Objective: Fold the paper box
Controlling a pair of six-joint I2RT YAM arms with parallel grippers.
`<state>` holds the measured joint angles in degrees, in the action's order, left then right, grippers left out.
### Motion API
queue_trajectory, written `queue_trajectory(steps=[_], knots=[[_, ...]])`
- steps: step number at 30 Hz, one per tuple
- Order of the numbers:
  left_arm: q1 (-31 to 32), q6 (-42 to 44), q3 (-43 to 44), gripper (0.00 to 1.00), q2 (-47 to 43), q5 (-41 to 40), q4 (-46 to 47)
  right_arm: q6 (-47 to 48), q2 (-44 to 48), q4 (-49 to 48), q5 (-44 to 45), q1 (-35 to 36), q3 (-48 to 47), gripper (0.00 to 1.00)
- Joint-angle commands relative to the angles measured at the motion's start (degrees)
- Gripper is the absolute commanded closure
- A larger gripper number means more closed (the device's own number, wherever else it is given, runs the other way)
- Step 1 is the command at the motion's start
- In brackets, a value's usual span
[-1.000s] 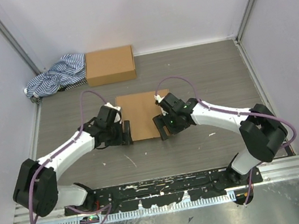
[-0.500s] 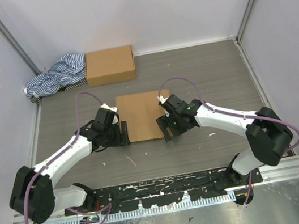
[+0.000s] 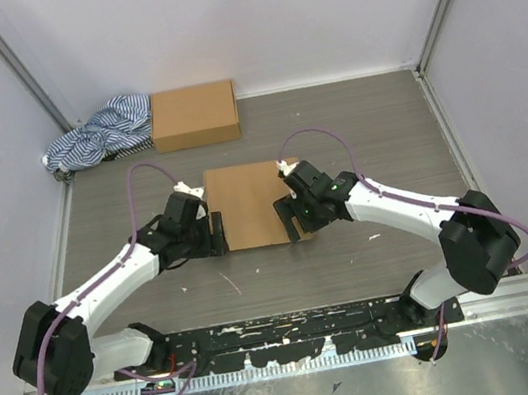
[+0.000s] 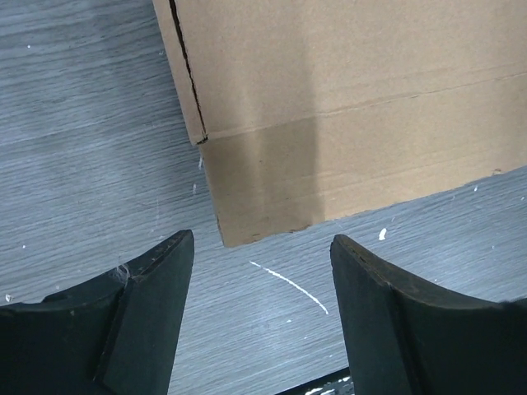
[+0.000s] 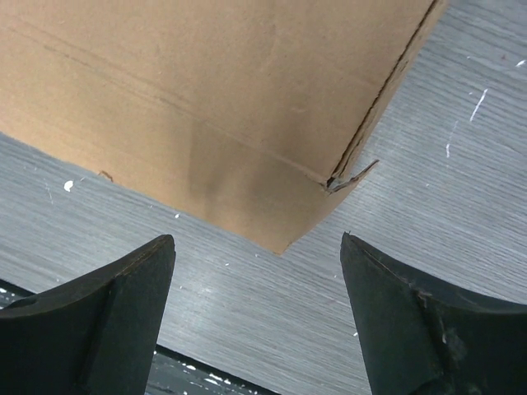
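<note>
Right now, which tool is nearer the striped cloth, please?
Left. The left tool is by the paper box's near-left corner, on the cloth's side; the right tool by its near-right corner.

**Paper box [image 3: 248, 205]: flat on the table, mid-workspace.**
We record a plain brown corrugated cardboard piece, unprinted, roughly rectangular, lying flat on the grey wood-grain table [image 3: 363, 120] with its edges about square to the table's sides. In the left wrist view we note its near left corner: a dark cut runs down the left side and ends at a crease parallel to the near edge, with a narrow band below. In the right wrist view we find a similar crease and side cut, and a small bent sliver of card sticking out where they meet.
</note>
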<state>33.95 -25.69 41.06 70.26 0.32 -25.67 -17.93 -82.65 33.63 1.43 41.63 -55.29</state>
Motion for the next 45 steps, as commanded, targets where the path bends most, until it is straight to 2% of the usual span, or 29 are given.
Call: queue_trajectory(steps=[1,14,25,45], knots=[[0.2,0.5,-1.2,0.26,0.6,-1.3,3.5,-1.3,0.7,-4.5,4.1,0.3,0.4,0.13],[0.2,0.2,-3.0,0.26,0.0,-1.5,7.5,-5.8,1.3,-12.8,3.0,0.2,5.4,0.09],[0.2,-0.7,-4.8,0.26,1.3,-0.2,11.9,-8.1,2.3,-16.7,1.5,0.2,8.1,0.1],[0.2,-1.6,-4.6,0.26,-0.1,4.3,12.9,-7.5,7.6,-14.2,-3.8,0.3,7.5,0.15]])
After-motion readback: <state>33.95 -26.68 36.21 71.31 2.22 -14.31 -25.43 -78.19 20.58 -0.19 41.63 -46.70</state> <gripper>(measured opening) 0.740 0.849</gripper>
